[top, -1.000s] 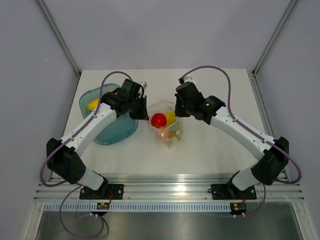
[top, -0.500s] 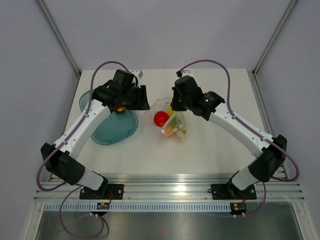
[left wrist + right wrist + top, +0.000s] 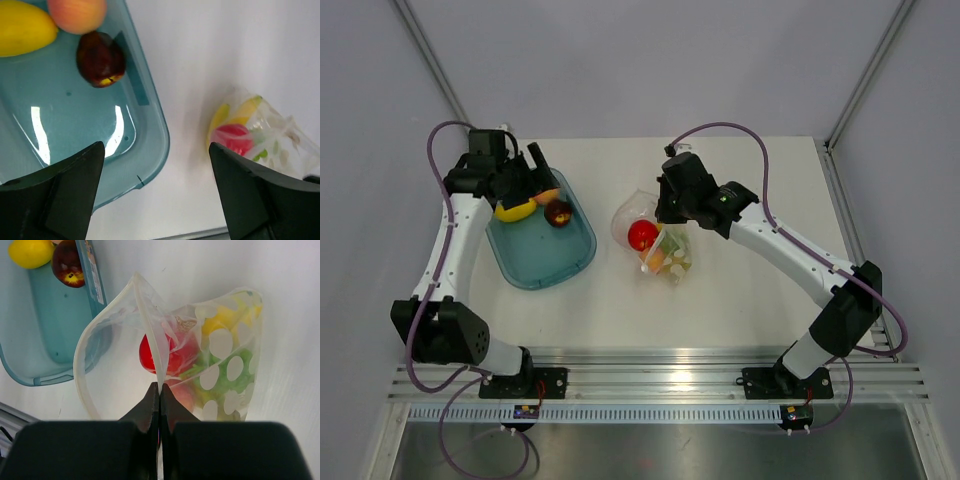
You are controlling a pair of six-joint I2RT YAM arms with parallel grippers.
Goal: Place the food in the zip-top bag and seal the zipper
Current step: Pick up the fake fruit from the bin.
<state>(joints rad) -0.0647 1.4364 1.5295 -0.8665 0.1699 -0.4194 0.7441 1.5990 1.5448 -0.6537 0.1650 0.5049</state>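
1. Top external view: we see the left gripper over the far end of the teal tray, and the right gripper at the zip-top bag.
2. In the left wrist view the left gripper's fingers stand wide apart with nothing between them.
3. Three pieces lie at one end of the tray: a yellow lemon-like piece, a peach and a dark plum, close together.
4. We see the right gripper's jaws closed, pinching a fold of the bag's mouth rim.
5. The bag rests on the white table, just right of the tray, with its mouth gaping open.
6. Inside it we make out a red apple, a banana and green grapes.
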